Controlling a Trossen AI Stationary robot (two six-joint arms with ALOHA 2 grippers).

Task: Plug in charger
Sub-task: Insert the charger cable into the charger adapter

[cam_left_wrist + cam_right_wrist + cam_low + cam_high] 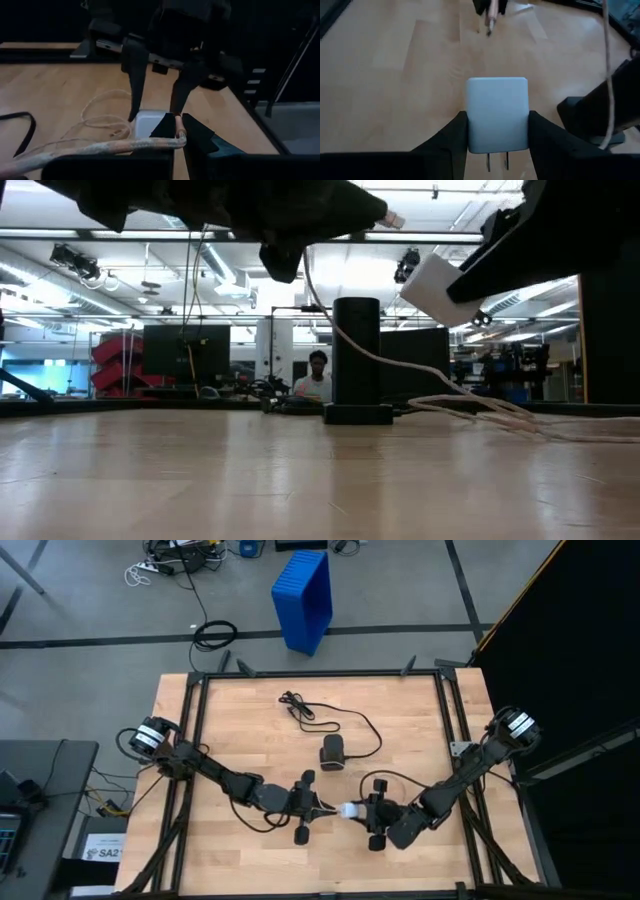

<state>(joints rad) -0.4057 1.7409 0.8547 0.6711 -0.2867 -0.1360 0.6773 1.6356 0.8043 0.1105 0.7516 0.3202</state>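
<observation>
Charger block (497, 114), a white cube with two metal prongs showing at its near end, sits pinched between the two dark fingers of the right gripper (362, 811) and is held clear of the wooden table (240, 710), toward the table's front edge and slightly right of centre. Facing it from the left, the left gripper (322, 807) has its jaws pressed together on the end of a pale cable (100, 148), whose small metal connector tip pokes out past the fingertips and points at the block, the two just apart. From table height the white block hangs tilted in the air while the cable droops from the left gripper down to the tabletop and trails off in loose loops to the right. Behind both grippers, near the table's middle, a dark upright cylinder on a flat base (357, 364) stands with a thin black cord (330, 718) snaking away toward the table's far side. A blue bin (304, 598) rests on the grey floor beyond the table, and a person (317, 376) sits in the room behind.
</observation>
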